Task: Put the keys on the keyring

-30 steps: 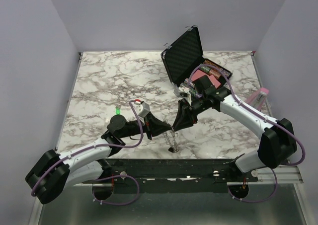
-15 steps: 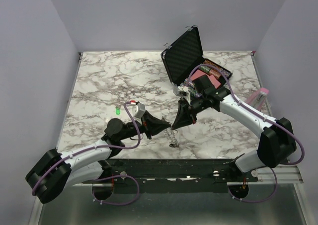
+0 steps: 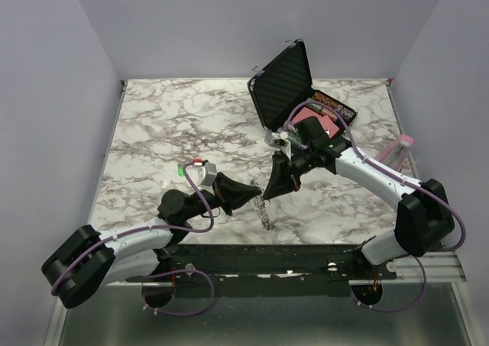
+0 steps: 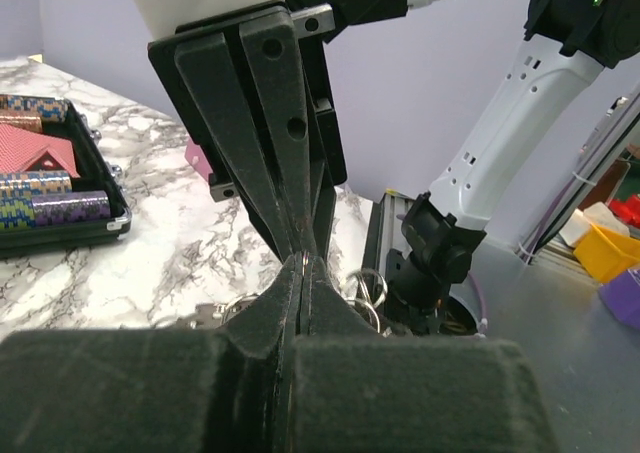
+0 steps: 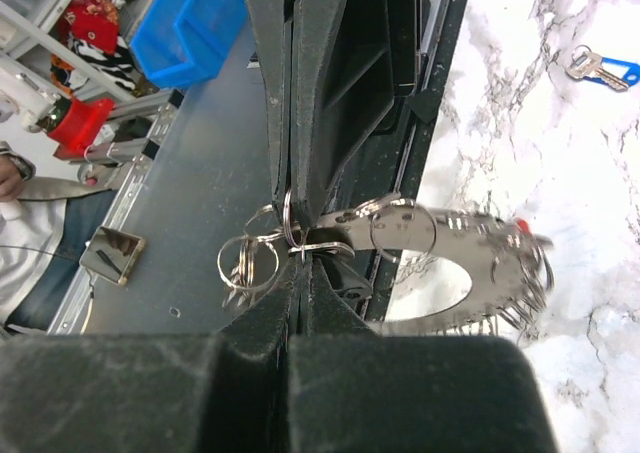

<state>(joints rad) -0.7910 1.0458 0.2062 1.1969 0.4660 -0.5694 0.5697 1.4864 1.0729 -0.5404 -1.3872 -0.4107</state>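
Both arms meet low in the middle of the top view, near the front edge of the marbled surface (image 3: 168,117). The left pincer (image 3: 254,194) comes in from the left and the right pincer (image 3: 268,195) from the upper right, so that their tips come together almost nose to nose. Each pincer has its fingers pressed together. In both wrist views the thin wire of a small silver ring runs through the spot where the tips meet, pinched there by both.

That ring belongs to the keyring (image 3: 264,213), a bunch of silver rings that hangs from the joined tips down toward the surface. The right wrist view shows it more closely. A few small split rings sit to the left of the fingers. A larger silver loop reaches to the right, with many more small rings blurred along its lower edge. A speck of red shows at its far end, but what it belongs to cannot be told.

A key with a blue head (image 5: 603,70) lies flat on the marble at the upper right of the right wrist view, well apart from the bunch.

An open black case (image 3: 284,77) stands at the upper right of the surface, lid raised.
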